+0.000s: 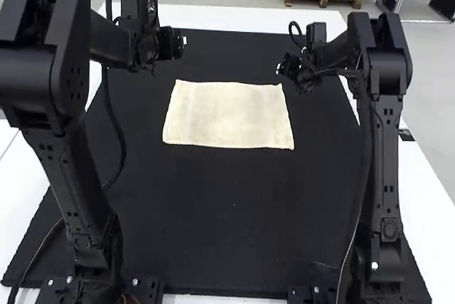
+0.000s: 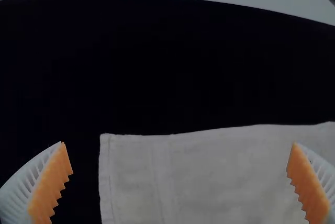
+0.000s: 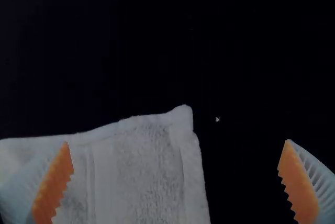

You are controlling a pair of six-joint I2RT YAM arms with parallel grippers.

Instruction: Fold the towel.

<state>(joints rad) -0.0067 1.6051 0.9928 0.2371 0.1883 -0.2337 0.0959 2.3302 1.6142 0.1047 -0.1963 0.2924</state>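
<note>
The towel (image 1: 227, 116) lies flat, just above the middle of the high view, on a black mat (image 1: 227, 226) over the white table (image 1: 213, 16). It should handle as something light and wholly limp: it will bend wherever it is pinched and sag between two holds, with nothing in it to break. The right wrist view shows a fuzzy pile, which ought to give the ribbed orange pads (image 3: 56, 185) a good bite, so slipping is a small worry.

The left tool (image 2: 178, 144), in the upper left of the high view, has its fingers wide apart with nothing between them; the right tool (image 3: 177, 142), in the upper right, stands parted and empty too. I would take hold at the two far corners, one to each tool, a little way in from the tip so the hem is caught with some cloth behind it. The hem looks thicker and firmer than the middle. At the right-hand far corner it seems slightly puffed, which may help a finger get under. The left-hand one looks flatter and may need pressing down into the mat before closing. Whether the towel is one layer or more, I cannot tell; a shallow pinch could catch only the top.
</note>
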